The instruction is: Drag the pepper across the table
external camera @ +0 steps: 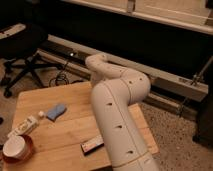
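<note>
The light wooden table (70, 131) fills the lower left. My white arm (117, 115) rises from the bottom edge over the table's right half, bends at the elbow (135, 85) and ends at a rounded joint (97, 64) near the table's far edge. The gripper is not in view; it lies past that joint, hidden by the arm. The pepper is not in view either.
A blue sponge-like block (56, 111) lies left of the arm. A dark bar with a red stripe (92, 145) lies by the arm's base. A white packet (25, 126) and a red-and-white cup (16, 148) sit at the left edge. An office chair (22, 47) stands behind.
</note>
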### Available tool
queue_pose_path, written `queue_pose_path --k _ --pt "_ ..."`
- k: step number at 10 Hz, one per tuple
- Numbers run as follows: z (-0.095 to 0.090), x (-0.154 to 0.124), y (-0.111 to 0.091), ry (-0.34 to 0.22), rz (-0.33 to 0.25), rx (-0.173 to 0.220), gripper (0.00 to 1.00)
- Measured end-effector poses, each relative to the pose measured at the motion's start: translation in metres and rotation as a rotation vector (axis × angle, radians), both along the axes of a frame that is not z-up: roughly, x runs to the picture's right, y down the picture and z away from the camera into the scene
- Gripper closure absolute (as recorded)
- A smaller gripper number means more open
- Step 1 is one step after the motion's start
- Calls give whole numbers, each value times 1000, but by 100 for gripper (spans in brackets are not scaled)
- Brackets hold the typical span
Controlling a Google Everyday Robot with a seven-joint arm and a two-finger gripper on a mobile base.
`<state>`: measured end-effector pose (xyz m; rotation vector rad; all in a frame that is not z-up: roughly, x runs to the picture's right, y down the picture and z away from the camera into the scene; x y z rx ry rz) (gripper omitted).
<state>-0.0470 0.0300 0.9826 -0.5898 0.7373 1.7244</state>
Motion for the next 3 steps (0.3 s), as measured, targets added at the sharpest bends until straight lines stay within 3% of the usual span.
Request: queue_pose_path --k 3 --pt "2 3 -6 -23 11 -2 66"
